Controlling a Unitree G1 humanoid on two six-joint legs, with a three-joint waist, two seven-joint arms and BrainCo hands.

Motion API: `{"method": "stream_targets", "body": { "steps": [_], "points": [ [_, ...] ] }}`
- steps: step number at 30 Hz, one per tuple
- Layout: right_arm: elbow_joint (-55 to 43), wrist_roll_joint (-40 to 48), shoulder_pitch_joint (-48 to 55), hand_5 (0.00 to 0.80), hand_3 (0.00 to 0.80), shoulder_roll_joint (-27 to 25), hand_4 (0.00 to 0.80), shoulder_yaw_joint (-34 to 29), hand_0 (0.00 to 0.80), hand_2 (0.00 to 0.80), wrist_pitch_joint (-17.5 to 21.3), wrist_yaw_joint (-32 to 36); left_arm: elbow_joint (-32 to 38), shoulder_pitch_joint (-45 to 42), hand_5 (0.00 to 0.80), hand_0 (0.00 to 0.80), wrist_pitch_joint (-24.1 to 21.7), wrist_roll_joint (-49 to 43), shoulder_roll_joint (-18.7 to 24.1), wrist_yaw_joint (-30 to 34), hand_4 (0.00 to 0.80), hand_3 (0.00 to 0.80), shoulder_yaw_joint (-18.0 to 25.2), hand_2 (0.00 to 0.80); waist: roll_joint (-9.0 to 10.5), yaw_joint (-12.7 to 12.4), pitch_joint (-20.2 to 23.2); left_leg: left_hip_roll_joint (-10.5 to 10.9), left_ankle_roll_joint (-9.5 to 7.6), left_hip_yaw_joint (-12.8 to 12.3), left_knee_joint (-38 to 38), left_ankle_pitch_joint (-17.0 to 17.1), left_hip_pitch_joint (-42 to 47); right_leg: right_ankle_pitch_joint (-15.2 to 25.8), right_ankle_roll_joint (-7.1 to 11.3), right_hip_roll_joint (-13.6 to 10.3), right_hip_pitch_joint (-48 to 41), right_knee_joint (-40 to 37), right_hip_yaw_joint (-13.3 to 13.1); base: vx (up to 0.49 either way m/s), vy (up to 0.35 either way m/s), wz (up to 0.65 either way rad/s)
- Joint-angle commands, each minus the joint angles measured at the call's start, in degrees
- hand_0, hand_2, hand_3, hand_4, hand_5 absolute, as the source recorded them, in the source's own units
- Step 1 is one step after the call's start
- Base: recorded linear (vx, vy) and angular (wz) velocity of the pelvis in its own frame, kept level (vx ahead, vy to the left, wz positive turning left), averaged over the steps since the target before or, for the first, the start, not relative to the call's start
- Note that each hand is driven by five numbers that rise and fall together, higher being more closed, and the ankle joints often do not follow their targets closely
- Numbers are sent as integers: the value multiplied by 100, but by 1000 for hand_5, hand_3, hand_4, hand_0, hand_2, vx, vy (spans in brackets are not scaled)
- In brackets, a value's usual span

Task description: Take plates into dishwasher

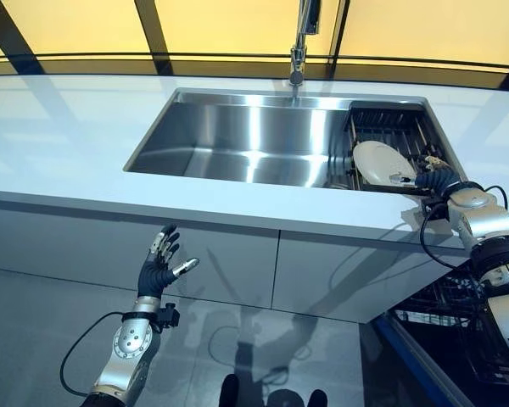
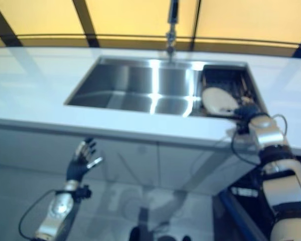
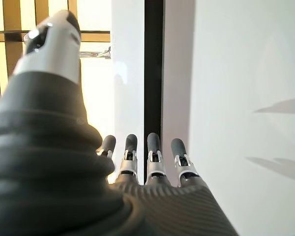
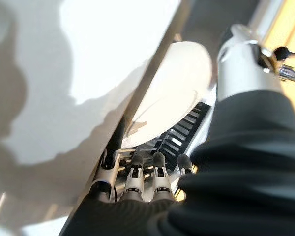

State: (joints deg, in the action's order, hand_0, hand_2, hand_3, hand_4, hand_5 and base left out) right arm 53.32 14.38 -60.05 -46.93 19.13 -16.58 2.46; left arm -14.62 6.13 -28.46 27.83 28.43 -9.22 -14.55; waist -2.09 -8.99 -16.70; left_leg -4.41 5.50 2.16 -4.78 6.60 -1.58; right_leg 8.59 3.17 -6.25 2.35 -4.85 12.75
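Note:
A white plate [image 1: 380, 161] leans in a dark dish rack [image 1: 390, 125] at the right end of the steel sink [image 1: 229, 136]. My right hand [image 1: 437, 180] is at the sink's front right corner, at the plate's near edge. In the right wrist view the plate [image 4: 177, 88] lies just past my straight fingers [image 4: 158, 169], with the thumb held apart; I cannot tell if they touch it. My left hand [image 1: 159, 264] is open and empty, low in front of the white cabinet fronts, also in its wrist view [image 3: 147, 152].
A tap [image 1: 299, 51] stands behind the sink. The white counter [image 1: 68, 144] runs around the sink. A wire dishwasher rack [image 1: 450, 309] shows pulled out at the lower right, below the counter. Yellow panels lie behind the counter.

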Motion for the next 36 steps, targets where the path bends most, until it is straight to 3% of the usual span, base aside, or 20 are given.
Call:
{"method": "stream_targets", "body": {
  "steps": [1,5,10,19,25,36],
  "points": [
    [371,-675,-340,0,0,-353,0,786,0,0,148,-180,247,139,0,0,-400,29,228,-61,0,0,-64,0,77,-20,-110,70,-160,-111,-22,-78,-30,-72,159,-265,-60,145,-121,0,0,0],
    [366,-1206,-574,0,0,-399,0,1167,0,0,519,-425,210,154,0,0,-471,23,221,-65,0,0,-155,0,54,-44,-142,84,-163,-95,-22,-63,-64,-68,165,-270,-38,149,-105,0,0,0],
    [237,-1979,-845,0,0,-443,0,1622,0,0,911,-1214,181,176,0,0,-575,50,219,-48,0,0,-276,0,-8,-73,-215,113,-175,-74,-22,-42,-139,-58,175,-282,31,162,-63,-6,-2,0],
    [-45,-2412,-1356,0,0,-603,0,2140,0,0,779,-2276,274,139,0,0,-571,168,209,-94,0,0,-430,0,-107,-102,-270,161,-167,-36,-22,5,-307,-64,184,-305,162,169,-6,0,0,0],
    [-181,-2636,-1465,0,0,-748,0,2281,0,0,815,-2299,76,58,0,0,-373,259,154,3,0,0,-530,0,-23,-101,-128,165,-166,-8,-22,-23,-275,-93,210,-322,117,166,20,12,4,6],
    [-381,-2886,-1336,0,0,-826,0,2472,0,0,796,-1484,-1108,-144,0,0,232,-83,-169,17,0,0,-632,0,285,-58,379,175,-244,-54,25,-222,225,-222,228,-358,-351,229,-99,113,10,2]
  ]
}}
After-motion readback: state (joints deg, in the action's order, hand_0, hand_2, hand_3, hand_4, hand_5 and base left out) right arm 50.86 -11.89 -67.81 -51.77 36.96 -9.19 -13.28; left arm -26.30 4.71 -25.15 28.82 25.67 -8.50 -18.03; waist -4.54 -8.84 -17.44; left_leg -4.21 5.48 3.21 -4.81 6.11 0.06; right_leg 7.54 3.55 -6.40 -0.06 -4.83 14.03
